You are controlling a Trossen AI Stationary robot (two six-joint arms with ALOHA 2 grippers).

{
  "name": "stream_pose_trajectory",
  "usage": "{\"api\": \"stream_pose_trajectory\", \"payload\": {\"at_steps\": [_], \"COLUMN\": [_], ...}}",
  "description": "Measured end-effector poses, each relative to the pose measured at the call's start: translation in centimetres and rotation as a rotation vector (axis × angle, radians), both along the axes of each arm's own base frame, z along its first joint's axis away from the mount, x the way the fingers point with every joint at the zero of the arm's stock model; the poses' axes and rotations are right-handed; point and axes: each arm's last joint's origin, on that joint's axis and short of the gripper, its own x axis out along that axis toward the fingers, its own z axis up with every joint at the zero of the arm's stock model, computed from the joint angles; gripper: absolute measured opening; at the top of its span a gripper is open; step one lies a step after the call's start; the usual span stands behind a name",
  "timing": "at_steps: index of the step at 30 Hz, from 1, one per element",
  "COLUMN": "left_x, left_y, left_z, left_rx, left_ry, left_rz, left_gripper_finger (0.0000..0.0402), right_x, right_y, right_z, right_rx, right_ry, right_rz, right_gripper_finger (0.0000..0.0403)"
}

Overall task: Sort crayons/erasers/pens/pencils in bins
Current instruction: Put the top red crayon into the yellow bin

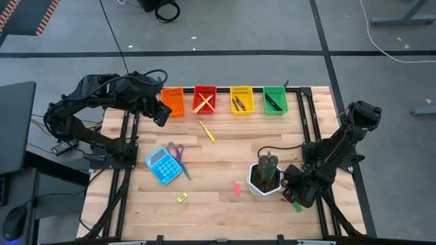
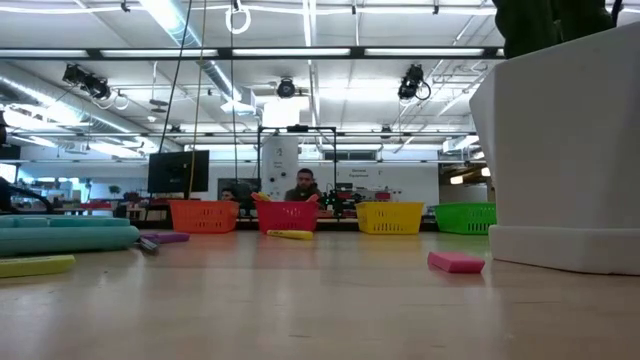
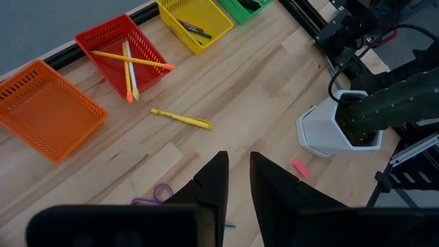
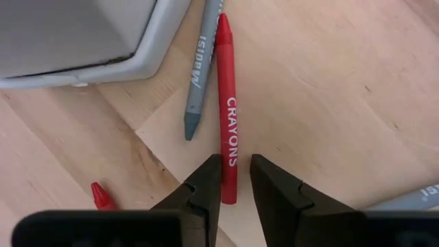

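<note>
My right gripper (image 4: 236,180) points down at the table's near right, beside the white cactus pot (image 1: 267,178). It is open, its fingers on either side of the blunt end of a red crayon (image 4: 226,110). The crayon lies flat beside a grey crayon (image 4: 199,75). My left gripper (image 3: 239,171) hangs high over the table's far left, narrowly open and holding nothing. Four bins line the far edge: orange (image 1: 172,102), red (image 1: 204,99) holding pencils, yellow (image 1: 241,100) and green (image 1: 274,100). A yellow pen (image 1: 207,131) and a pink eraser (image 1: 237,188) lie loose. My right gripper comes from above, pointing down, its fingers across the red crayon's blunt end (image 4: 229,192). One finger (image 4: 206,182) stands right at the crayon's side; whether it touches, I cannot tell. A strip of table shows between the crayon and the other finger. The crayon lies flat.
A blue calculator (image 1: 162,165) and purple-handled scissors (image 1: 177,153) lie at the near left, with a yellow-green eraser (image 1: 182,198) in front of them. A second red crayon tip (image 4: 101,197) shows near the pot's base. People sit in the room behind the bins (image 2: 300,185).
</note>
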Motion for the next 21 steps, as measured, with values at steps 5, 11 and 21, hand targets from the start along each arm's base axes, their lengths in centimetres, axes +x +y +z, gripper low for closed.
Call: {"api": "stream_pose_trajectory", "payload": {"at_steps": [5,11,21], "left_x": [0.0,0.0,0.1], "left_y": [0.0,0.0,-0.5], "left_z": [0.0,0.0,0.0], "left_rx": [0.002,0.006,0.009], "left_ry": [0.000,0.002,0.004], "left_rz": [-0.002,-0.007,-0.038], "left_gripper_finger": [0.0072,0.0070,0.0075], "right_x": [0.3,0.1,0.0], "right_y": [-0.3,-0.8,-0.9], "right_z": [0.2,1.1,1.6], "right_rx": [0.020,0.034,0.058], "right_ry": [0.009,-0.003,-0.007], "right_rz": [-0.019,-0.056,-0.074], "right_gripper_finger": [0.0090,0.0089,0.0089]}}
